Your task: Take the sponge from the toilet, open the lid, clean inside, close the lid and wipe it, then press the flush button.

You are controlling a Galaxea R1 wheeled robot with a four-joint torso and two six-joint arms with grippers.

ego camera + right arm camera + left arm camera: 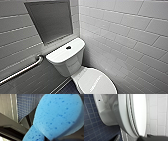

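In the head view we are looking down on the toilet (66,63), which is standing in the lower middle of the frame, in a corner of white tiled walls (125,35). The lid (96,82) is lying closed over the bowl at the bottom of the frame. The flush button (68,47) is showing as a small dark spot in the middle of the tank top, just above the centre of the frame. A metal grab bar (22,70) is running along the wall at the lower left, and a grey recessed panel (50,20) is taking the upper left. A strip of dark blue floor (67,89) is showing at the bottom edge beside the bowl.

In the right wrist view the sponge (58,115), bright blue with darker specks, is sitting very close to the camera. The right gripper (48,138) is holding it, with a dark part pressing at its narrow waist.

In the left wrist view we are seeing the bowl and the closed lid from the side, over the blue floor tiles. A dark part of the left gripper (151,138) is lying near the lid's rim. We cannot tell whether this pincer is wide or narrow.
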